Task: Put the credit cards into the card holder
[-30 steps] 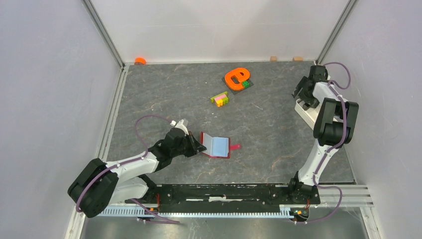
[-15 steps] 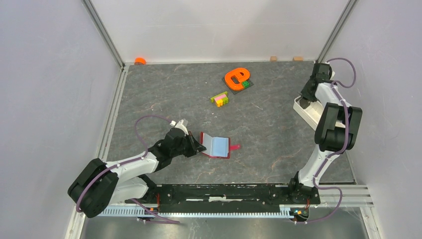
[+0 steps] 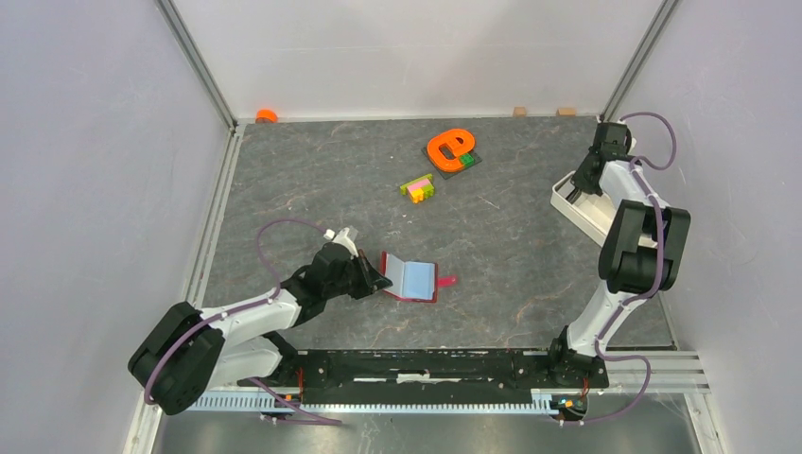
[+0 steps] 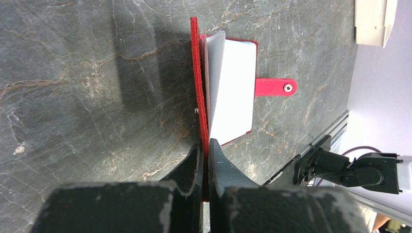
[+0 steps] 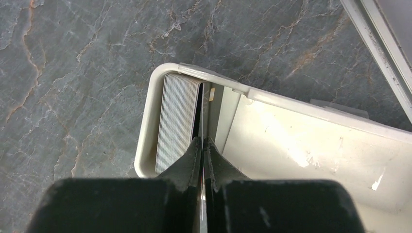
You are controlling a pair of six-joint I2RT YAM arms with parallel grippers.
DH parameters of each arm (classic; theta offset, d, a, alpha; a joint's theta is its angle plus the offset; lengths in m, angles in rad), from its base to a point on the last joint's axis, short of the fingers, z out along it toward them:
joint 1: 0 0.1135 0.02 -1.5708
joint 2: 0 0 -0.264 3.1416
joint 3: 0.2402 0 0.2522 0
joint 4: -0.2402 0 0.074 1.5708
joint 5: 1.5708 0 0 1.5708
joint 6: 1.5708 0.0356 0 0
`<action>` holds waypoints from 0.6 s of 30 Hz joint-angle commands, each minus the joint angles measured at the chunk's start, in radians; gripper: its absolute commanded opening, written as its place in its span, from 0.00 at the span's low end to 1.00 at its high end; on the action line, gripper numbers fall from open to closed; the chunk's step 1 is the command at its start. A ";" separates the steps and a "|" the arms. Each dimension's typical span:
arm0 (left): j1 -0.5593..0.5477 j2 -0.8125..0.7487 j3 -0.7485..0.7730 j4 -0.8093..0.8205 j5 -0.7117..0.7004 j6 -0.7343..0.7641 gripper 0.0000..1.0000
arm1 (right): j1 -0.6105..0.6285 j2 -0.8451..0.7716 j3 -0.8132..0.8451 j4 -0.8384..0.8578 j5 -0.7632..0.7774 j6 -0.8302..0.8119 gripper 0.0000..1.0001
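Two arms work at opposite sides of a grey stone-patterned table (image 3: 312, 189). The left gripper (image 4: 204, 145) has its fingers pressed together on the red cover (image 4: 198, 73) of the holder (image 3: 416, 277), pinching that flap at its near edge so it stands upright. The rest of the holder lies open and flat on the table just beyond the fingertips, pale blue inside facing up, with its red snap tab (image 4: 274, 87) stretched out on the side away from the raised cover. The holder sits left of the table's centre, toward the near edge.

Far off at the right side, the right gripper (image 5: 202, 141) reaches down into the end of a white tray (image 5: 145, 121). A stack of cards (image 5: 177, 121) stands on edge in the tray's end compartment, just left of the fingertips. The fingers are closed tight, and a thin card (image 5: 204, 116) at the stack's right side appears pinched between them, a narrow dark gap separating it from the stack.
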State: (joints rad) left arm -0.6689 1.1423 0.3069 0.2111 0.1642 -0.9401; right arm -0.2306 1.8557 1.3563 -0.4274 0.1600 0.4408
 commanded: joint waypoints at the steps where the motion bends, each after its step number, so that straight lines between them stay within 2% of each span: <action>1: 0.005 -0.036 -0.007 0.005 0.012 0.034 0.02 | 0.004 -0.087 -0.024 0.009 0.015 -0.006 0.04; 13: 0.005 -0.051 -0.014 -0.013 0.009 0.028 0.02 | -0.008 -0.184 -0.055 -0.030 0.061 -0.061 0.00; 18: 0.005 -0.030 -0.023 -0.013 0.010 0.016 0.02 | -0.007 -0.263 -0.066 -0.050 0.011 -0.108 0.00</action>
State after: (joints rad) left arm -0.6689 1.0992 0.2958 0.1844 0.1650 -0.9390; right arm -0.2333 1.6890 1.2976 -0.4633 0.1928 0.3859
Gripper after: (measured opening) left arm 0.047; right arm 0.010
